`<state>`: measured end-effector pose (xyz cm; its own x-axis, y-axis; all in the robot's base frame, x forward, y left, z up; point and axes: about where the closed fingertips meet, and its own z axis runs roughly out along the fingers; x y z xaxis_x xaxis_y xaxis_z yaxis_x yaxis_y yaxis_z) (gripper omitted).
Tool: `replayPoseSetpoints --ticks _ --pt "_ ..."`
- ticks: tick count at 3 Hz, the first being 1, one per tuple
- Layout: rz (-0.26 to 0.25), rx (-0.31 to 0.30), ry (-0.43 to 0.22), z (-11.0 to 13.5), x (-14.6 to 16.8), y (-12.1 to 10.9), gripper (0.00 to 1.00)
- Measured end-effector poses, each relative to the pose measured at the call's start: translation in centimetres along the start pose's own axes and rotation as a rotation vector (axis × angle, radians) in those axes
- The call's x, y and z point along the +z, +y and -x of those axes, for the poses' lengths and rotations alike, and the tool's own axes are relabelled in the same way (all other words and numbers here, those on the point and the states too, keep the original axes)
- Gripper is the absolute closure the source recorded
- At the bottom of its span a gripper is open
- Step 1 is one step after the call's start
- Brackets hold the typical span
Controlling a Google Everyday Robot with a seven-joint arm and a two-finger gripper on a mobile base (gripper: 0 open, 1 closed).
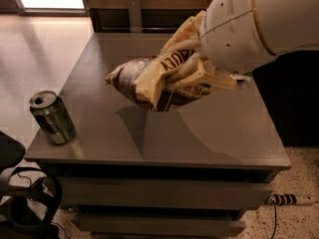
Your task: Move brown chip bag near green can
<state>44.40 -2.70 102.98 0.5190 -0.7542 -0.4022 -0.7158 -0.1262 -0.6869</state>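
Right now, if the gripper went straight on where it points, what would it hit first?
The gripper, holding the brown chip bag above the table, points left. It also slants down, so the grey table top, short of the green can near the left edge, is probably first in line; depth is unclear.

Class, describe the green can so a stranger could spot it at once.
Find the grey table. At its near left corner stands the green can, left of the hand holding the brown chip bag aloft. It alone is metal, silver-topped.
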Motion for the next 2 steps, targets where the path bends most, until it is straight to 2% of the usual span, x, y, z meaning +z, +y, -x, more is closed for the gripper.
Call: replayPoseSetpoints --ticks 2 --pt "-0.013 -0.03 0.0 1.66 -0.63 -0.51 0.2"
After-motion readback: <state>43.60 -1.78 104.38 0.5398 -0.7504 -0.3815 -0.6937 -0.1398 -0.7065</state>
